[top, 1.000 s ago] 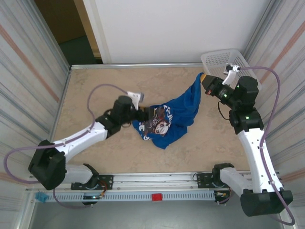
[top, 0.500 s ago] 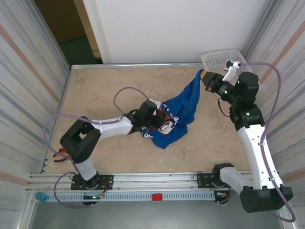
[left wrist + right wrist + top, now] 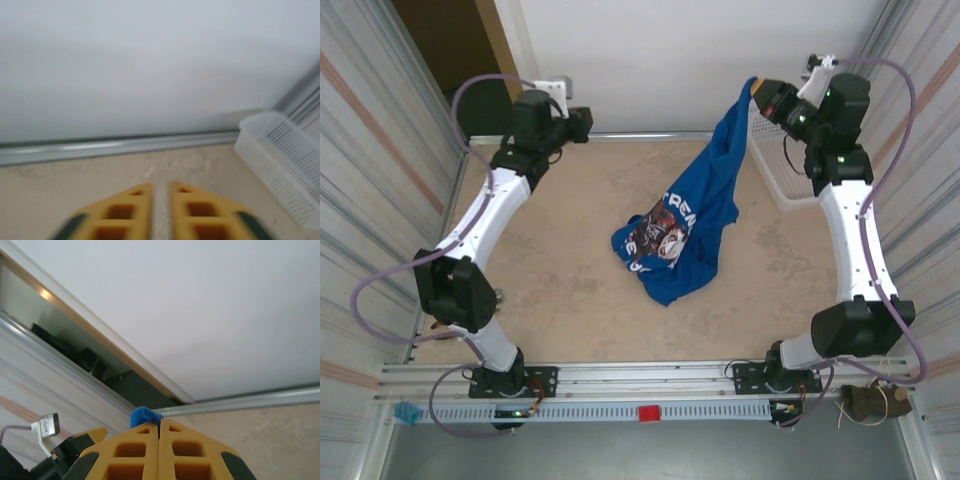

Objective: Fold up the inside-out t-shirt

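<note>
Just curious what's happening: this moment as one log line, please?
right gripper: shut on t-shirt, held high | t-shirt: lower part bunched on table | left gripper: slightly open, empty

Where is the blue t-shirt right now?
In the top view, the t-shirt hangs from the right gripper at the far right, beside the white basket, its lower end piled on the table.
</note>
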